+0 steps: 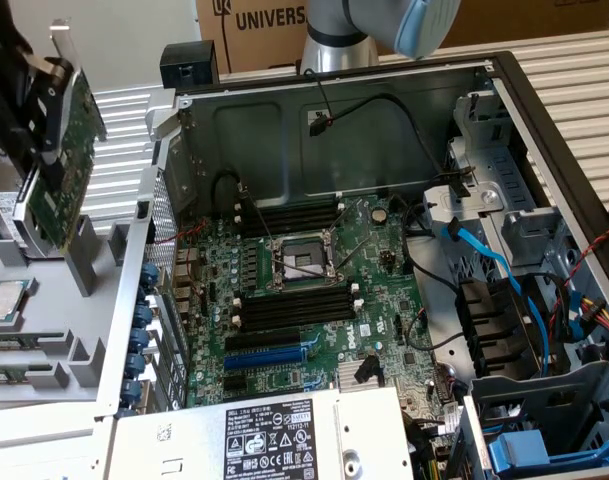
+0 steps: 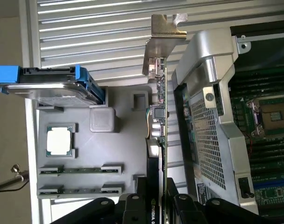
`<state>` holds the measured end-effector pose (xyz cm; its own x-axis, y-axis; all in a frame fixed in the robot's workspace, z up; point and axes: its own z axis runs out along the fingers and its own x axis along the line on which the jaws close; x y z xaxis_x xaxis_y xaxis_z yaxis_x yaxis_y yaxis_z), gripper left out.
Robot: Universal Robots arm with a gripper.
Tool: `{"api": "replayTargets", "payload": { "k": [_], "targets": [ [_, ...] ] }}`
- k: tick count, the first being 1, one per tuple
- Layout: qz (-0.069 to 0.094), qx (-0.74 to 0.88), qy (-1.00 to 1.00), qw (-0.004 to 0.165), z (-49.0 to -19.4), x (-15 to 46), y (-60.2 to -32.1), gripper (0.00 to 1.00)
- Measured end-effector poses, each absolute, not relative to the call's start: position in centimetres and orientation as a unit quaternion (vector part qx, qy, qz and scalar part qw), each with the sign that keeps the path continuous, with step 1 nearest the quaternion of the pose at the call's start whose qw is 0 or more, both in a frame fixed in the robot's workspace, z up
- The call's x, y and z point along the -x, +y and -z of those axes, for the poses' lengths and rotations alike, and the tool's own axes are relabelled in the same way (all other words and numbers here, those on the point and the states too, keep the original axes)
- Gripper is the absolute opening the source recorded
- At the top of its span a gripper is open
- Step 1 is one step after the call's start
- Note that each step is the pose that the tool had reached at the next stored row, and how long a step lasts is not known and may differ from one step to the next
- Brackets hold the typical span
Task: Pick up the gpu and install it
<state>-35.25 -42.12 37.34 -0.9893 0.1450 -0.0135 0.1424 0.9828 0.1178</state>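
Observation:
The gpu [image 1: 72, 165] is a thin green card, tilted on edge above the grey parts tray [image 1: 59, 345] at the exterior view's left. My gripper [image 1: 29, 105] is shut on it, black fingers clamped on both faces. In the wrist view the gpu [image 2: 160, 116] is edge-on, running away from my gripper [image 2: 158, 200], with its silver bracket [image 2: 166, 28] at the far end. A black finger [image 2: 132, 205] presses on the cooler side. The card hangs just outside the open computer case's wall [image 2: 211, 121]. The green motherboard [image 1: 314, 290] lies inside the case to the right.
A blue slot [image 1: 269, 355] sits low on the motherboard beside black slots. The tray holds a hard drive with blue rails [image 2: 53, 88], a CPU [image 2: 58, 141] and memory sticks [image 2: 79, 170]. A power supply [image 1: 274, 435] and drive cage [image 1: 544, 410] fill the case's near side.

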Motion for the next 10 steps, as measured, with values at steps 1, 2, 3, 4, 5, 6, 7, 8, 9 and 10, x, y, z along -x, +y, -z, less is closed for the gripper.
{"api": "replayTargets", "payload": {
  "k": [1, 2, 3, 4, 5, 6, 7, 8, 9, 10],
  "targets": [
    [-0.058, -0.072, 0.996, 0.011, -37.8, 35.0, -42.1, 0.27],
    [-0.058, -0.072, 0.996, 0.010, -38.2, 34.8, -42.1, 0.27],
    [-0.058, -0.072, 0.996, 0.010, -38.7, 34.6, -42.1, 0.27],
    [-0.058, -0.072, 0.996, 0.010, -39.1, 34.4, -42.1, 0.27],
    [-0.058, -0.072, 0.996, 0.009, -39.6, 34.1, -42.1, 0.27],
    [-0.058, -0.072, 0.996, 0.009, -40.1, 33.9, -42.2, 0.27],
    [-0.058, -0.071, 0.996, 0.009, -40.5, 33.6, -42.2, 0.27],
    [-0.058, -0.071, 0.996, 0.008, -41.0, 33.4, -42.2, 0.27],
    [-0.058, -0.071, 0.996, 0.008, -41.4, 33.1, -42.2, 0.27],
    [-0.058, -0.070, 0.996, 0.007, -41.9, 32.8, -42.2, 0.27]
  ]
}}
